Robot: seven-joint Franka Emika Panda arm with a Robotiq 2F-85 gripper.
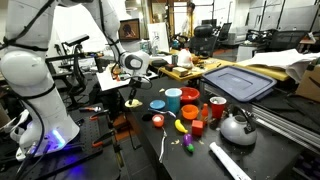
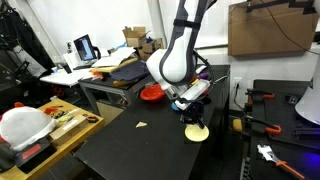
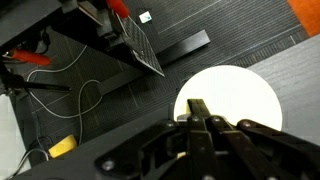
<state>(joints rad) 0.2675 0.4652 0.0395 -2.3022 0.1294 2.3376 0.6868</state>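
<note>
A pale cream round plate [image 3: 240, 95] lies on the dark table and shows in both exterior views [image 1: 133, 103] [image 2: 197, 133]. My gripper [image 3: 199, 108] hangs just above the plate's near edge with its black fingers pressed together, shut, and nothing visible between them. In the exterior views the gripper [image 1: 133, 92] [image 2: 193, 118] points down, tips close over the plate. I cannot tell whether the tips touch the plate.
A blue cup [image 1: 173, 100], orange bowl [image 1: 157, 103], red mug [image 1: 217, 108], silver kettle [image 1: 237, 127] and small toy foods [image 1: 181, 125] stand beside the cream plate. A blue bin lid [image 1: 238, 82] lies behind. Red-handled pliers [image 3: 30, 57] and white cables lie off the table edge.
</note>
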